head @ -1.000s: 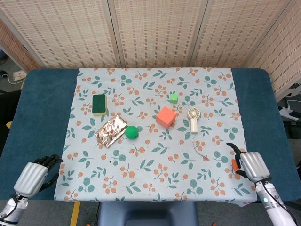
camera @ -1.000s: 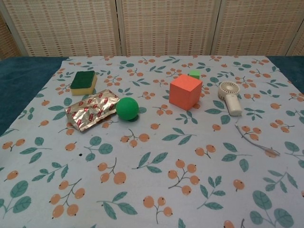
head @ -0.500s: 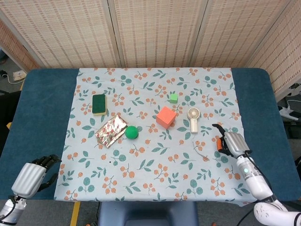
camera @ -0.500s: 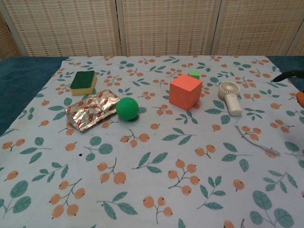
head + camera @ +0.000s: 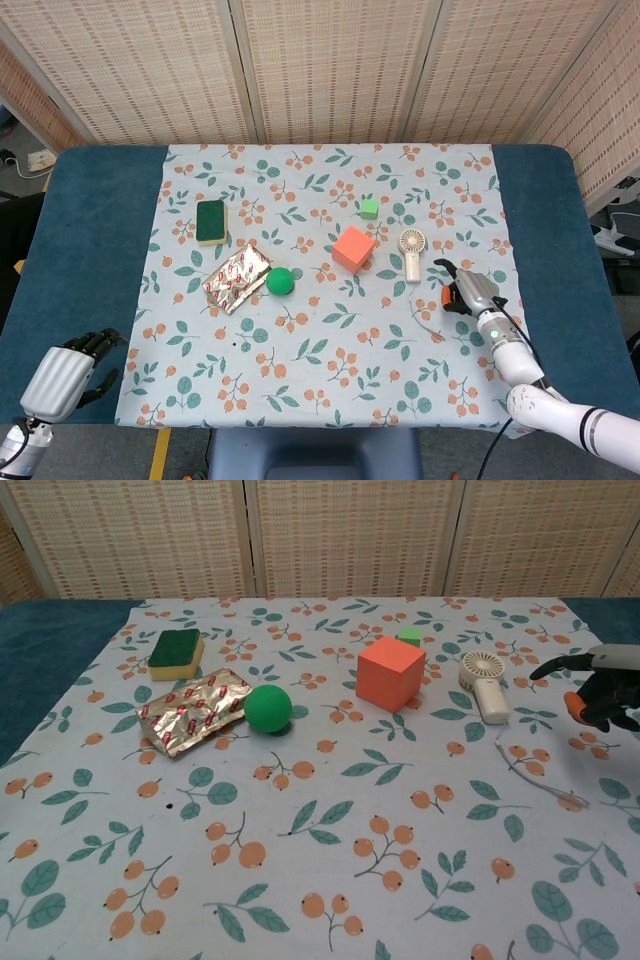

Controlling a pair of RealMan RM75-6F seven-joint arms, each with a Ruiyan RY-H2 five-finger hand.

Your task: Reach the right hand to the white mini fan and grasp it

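Two robot hands show in the head view, and only one has changed place. Over the last second the right hand has travelled from the near right corner of the table up across the floral cloth, and it now hovers just to the right of the white mini fan without touching it. From the chest view the same hand has entered at the right edge, where a second ago it was out of sight. Its fingers are partly curled and point toward the fan, and it holds nothing.

That fan has not moved. It lies flat on the cloth, round head toward the far side and handle toward the near side, just right of the orange cube. A small green cube sits just behind the orange one. Near the fan's handle, on the near side, a thin grey cord lies on the cloth.

Further left, a green ball rests beside a silver foil packet, and a green and yellow sponge lies beyond them. None of these has shifted.

At the near left corner the left hand stays over the blue table, fingers loosely curled with nothing in them. It has barely moved.
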